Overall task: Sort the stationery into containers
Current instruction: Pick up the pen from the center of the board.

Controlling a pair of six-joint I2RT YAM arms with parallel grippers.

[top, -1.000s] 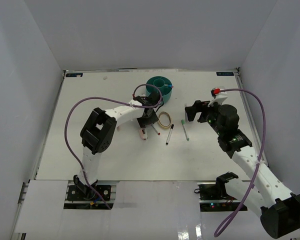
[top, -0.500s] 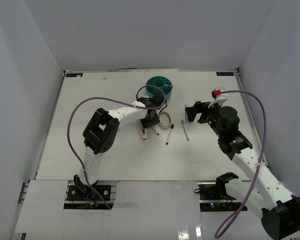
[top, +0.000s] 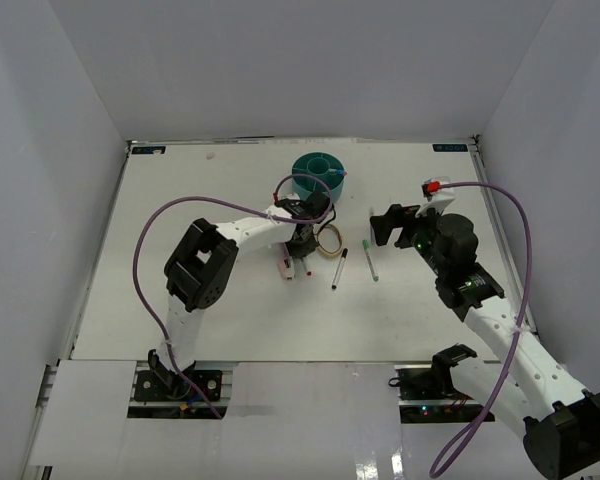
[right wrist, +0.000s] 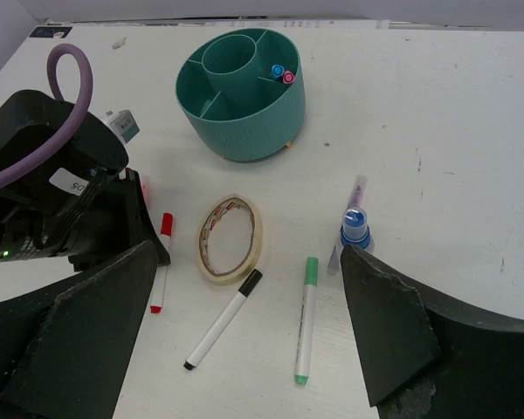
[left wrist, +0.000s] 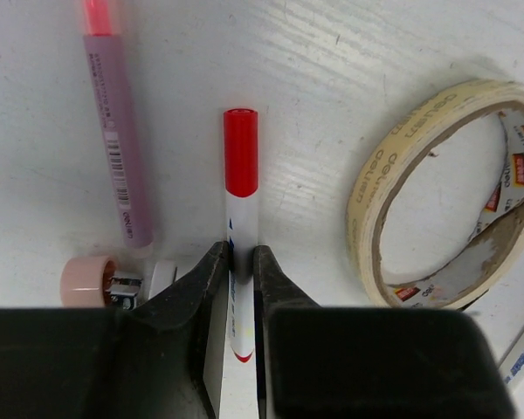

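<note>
Top view, round left gripper (top: 299, 258): passage blocked at 3 o'clock by tape roll (top: 329, 240), at 8 by pink pen (top: 283, 263), at 12 by organizer (top: 300, 178). Room left at 6–7 o'clock over bare table (top: 180, 300).

Before me the white table (top: 180, 200) carries a round teal organizer (right wrist: 244, 131) toward its far side. Nearer me lie a tan tape roll (left wrist: 367, 196), a red-capped pen (left wrist: 241, 166) and a pink pen (left wrist: 113, 131) to its left, then a black-capped pen (right wrist: 223, 319) and a green-capped pen (right wrist: 306, 319). A blue-capped bottle (right wrist: 355, 229) stands to the right.
</note>
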